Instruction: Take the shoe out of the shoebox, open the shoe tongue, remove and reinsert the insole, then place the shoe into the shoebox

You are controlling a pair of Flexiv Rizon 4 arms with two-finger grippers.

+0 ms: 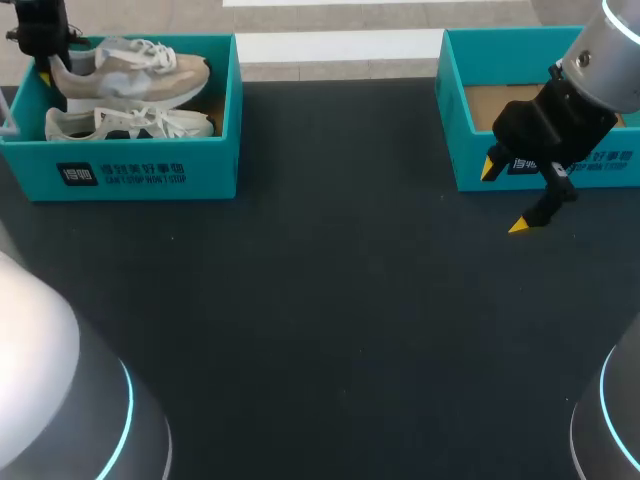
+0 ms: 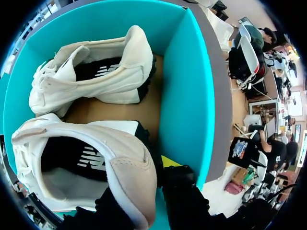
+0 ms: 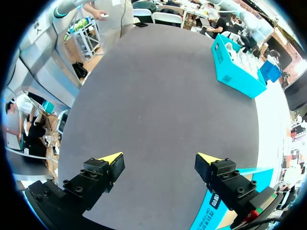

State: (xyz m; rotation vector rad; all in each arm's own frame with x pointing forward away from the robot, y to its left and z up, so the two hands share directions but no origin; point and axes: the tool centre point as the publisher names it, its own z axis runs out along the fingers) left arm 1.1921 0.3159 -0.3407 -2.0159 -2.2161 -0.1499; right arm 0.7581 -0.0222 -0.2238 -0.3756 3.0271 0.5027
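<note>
One shoe, heel clamped in left jaws, inside shoebox

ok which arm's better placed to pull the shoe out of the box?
Left. The left claw is at the heel of a white sneaker inside the left shoebox. The right claw hangs open over the table by the other shoebox, well away from both sneakers.
</note>
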